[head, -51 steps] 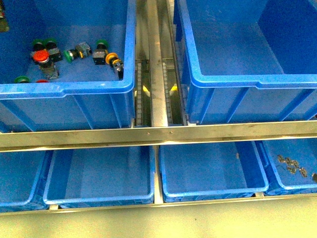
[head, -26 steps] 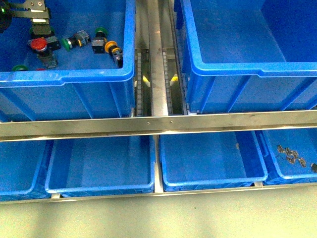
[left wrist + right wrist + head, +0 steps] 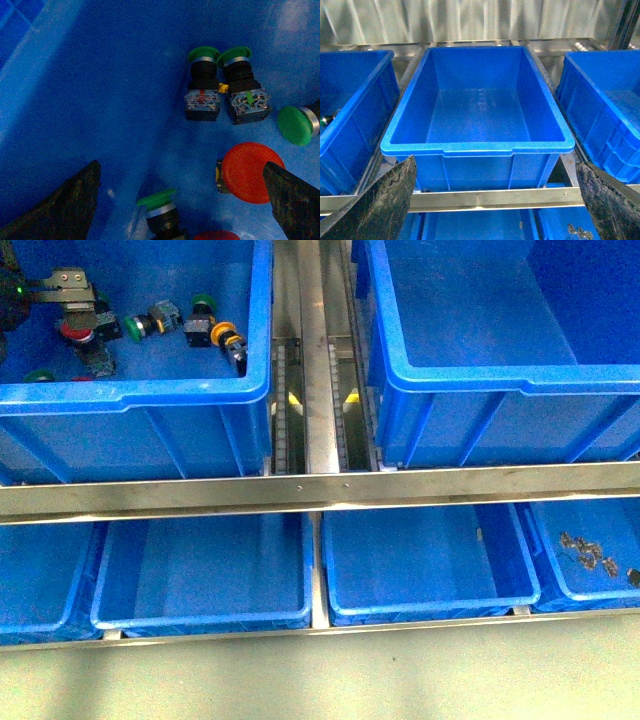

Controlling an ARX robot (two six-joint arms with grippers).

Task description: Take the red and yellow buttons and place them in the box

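Observation:
A red button (image 3: pixel 75 331) lies among green-capped switches in the upper left crate (image 3: pixel 140 395). A yellow button (image 3: pixel 225 337) lies near that crate's right wall. My left gripper (image 3: pixel 68 295) hangs open just over the red one. In the left wrist view the red button's cap (image 3: pixel 248 172) sits between the fingers, close against one finger (image 3: pixel 292 200), and a second red cap (image 3: pixel 215 235) peeks in at the frame's edge. The box (image 3: pixel 605 112), with stepped ridges on its wall, stands off to one side of my open right gripper (image 3: pixel 495 175).
Green-capped switches (image 3: pixel 202 82) (image 3: pixel 242 82) (image 3: pixel 157 210) crowd the red button. A rib-fronted, empty blue crate (image 3: pixel 477 147) faces the right gripper; it is the upper right crate (image 3: pixel 500 390). A steel rail (image 3: pixel 320 495) crosses in front. Shallow bins (image 3: pixel 200 580) sit below, one holding small metal parts (image 3: pixel 590 558).
The left gripper came into view at the crate's far left corner and moved down toward the red button. The camera view shifted slightly a second ago, then held.

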